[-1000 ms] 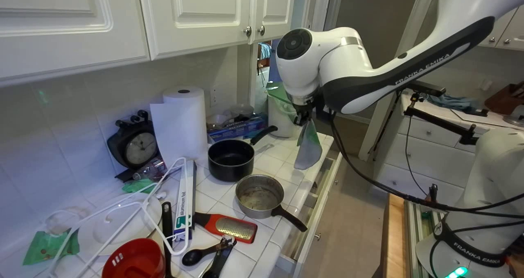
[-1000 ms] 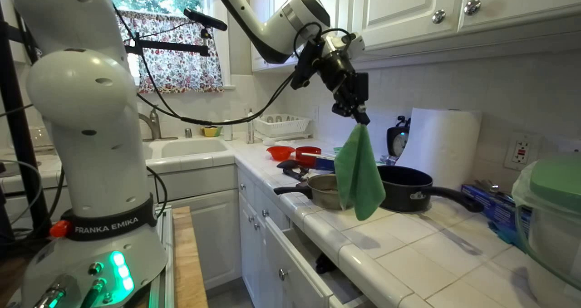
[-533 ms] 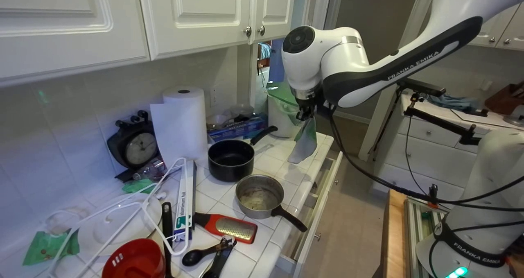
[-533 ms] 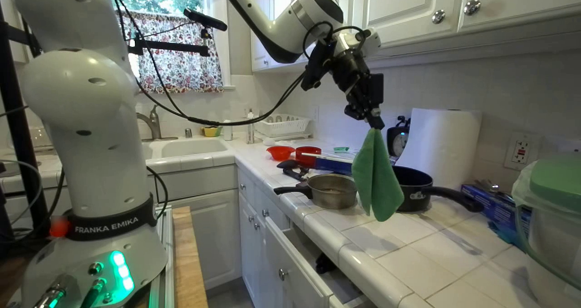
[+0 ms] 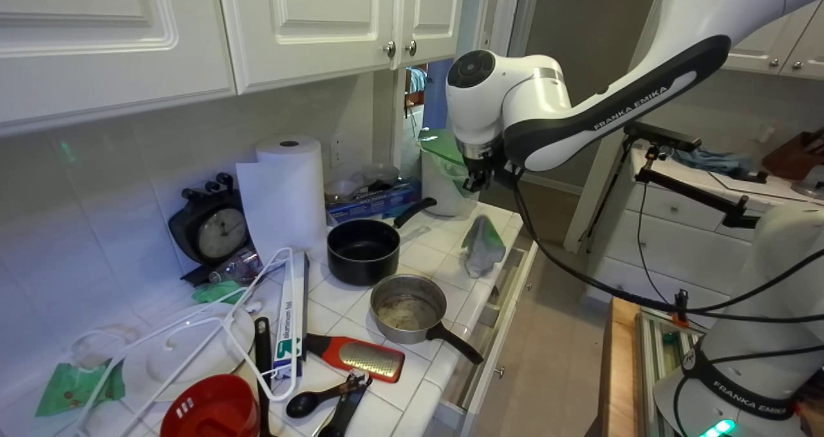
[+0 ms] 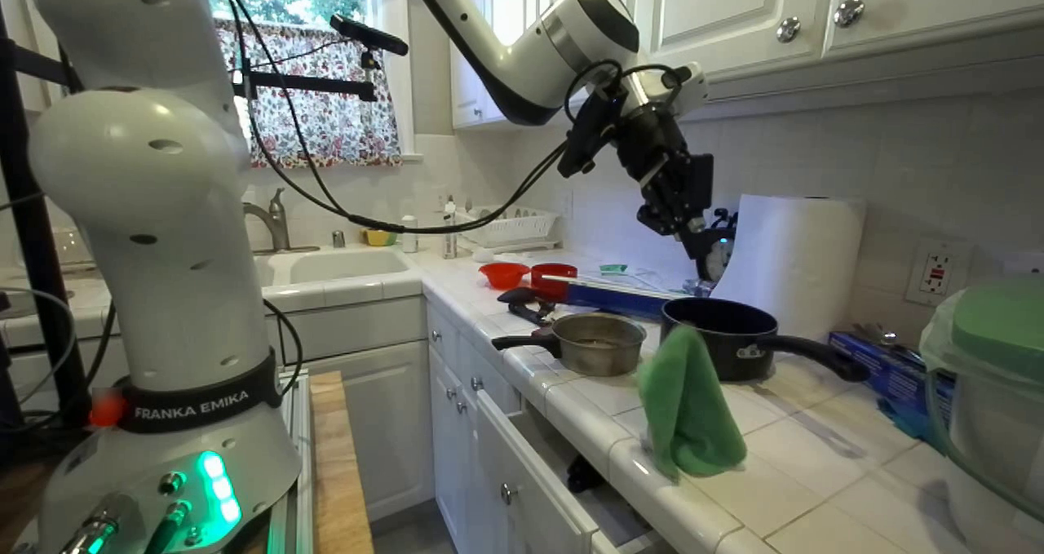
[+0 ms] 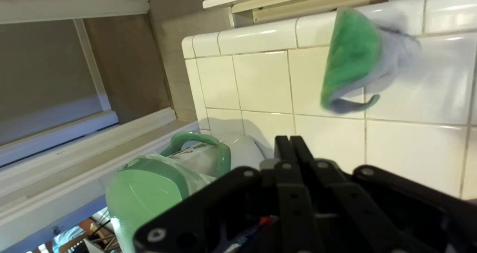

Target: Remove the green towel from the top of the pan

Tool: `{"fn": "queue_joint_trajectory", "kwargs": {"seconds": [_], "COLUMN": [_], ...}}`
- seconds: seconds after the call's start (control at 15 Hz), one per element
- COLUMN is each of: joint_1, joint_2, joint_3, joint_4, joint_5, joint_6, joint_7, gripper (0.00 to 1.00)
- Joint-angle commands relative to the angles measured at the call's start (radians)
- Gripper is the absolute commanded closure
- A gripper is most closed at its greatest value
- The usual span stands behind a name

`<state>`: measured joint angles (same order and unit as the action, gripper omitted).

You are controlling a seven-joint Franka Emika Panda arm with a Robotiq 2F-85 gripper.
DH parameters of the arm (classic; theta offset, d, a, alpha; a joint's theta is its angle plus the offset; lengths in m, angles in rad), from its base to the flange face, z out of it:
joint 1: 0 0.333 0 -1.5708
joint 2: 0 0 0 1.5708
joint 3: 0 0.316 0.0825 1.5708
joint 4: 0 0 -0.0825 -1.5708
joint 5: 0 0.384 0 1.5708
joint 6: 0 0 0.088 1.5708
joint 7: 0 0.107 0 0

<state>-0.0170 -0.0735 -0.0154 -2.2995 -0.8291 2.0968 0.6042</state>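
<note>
The green towel (image 6: 693, 415), with a grey underside, stands as a loose upright peak at the counter's front edge. It also shows in an exterior view (image 5: 483, 247) and blurred in the wrist view (image 7: 352, 55). Whether its whole lower edge touches the tiles I cannot tell. My gripper (image 6: 706, 267) hangs above and apart from the towel. In the wrist view my gripper (image 7: 290, 138) has its fingertips nearly together, with a narrow gap and nothing between them. The grey saucepan (image 5: 407, 311) and the black saucepan (image 5: 364, 273) stand uncovered beside the towel.
A paper towel roll (image 5: 296, 192) and a black clock (image 5: 219, 231) stand at the wall. A bin with a green lid (image 7: 149, 189) stands at the counter's end. A drawer (image 6: 530, 480) is pulled out below. A grater (image 5: 370, 358) lies on the counter.
The towel has left my gripper and dropped to the counter's edge. Before that, my gripper moved along the counter with the towel hanging from it. The pans have not moved.
</note>
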Motion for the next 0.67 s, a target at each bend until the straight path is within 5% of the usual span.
{"fn": "queue_joint_trajectory", "kwargs": {"seconds": [0.0, 0.13, 0.2, 0.4, 0.6], "joint_1": [-0.013, -0.017, -0.016, -0.004, 0.011], "joint_2": [0.037, 0.055, 0.059, 0.038, -0.009], "joint_3": [-0.013, -0.018, -0.017, -0.008, 0.007], "joint_4": [0.033, 0.048, 0.052, 0.045, 0.025], "joint_5": [0.055, 0.090, 0.105, 0.219, 0.452], "joint_6": [0.116, 0.191, 0.216, 0.259, 0.244], "joint_7": [-0.037, -0.028, -0.029, -0.070, -0.182], "gripper": [0.95, 0.90, 0.69, 0.50, 0.30]}}
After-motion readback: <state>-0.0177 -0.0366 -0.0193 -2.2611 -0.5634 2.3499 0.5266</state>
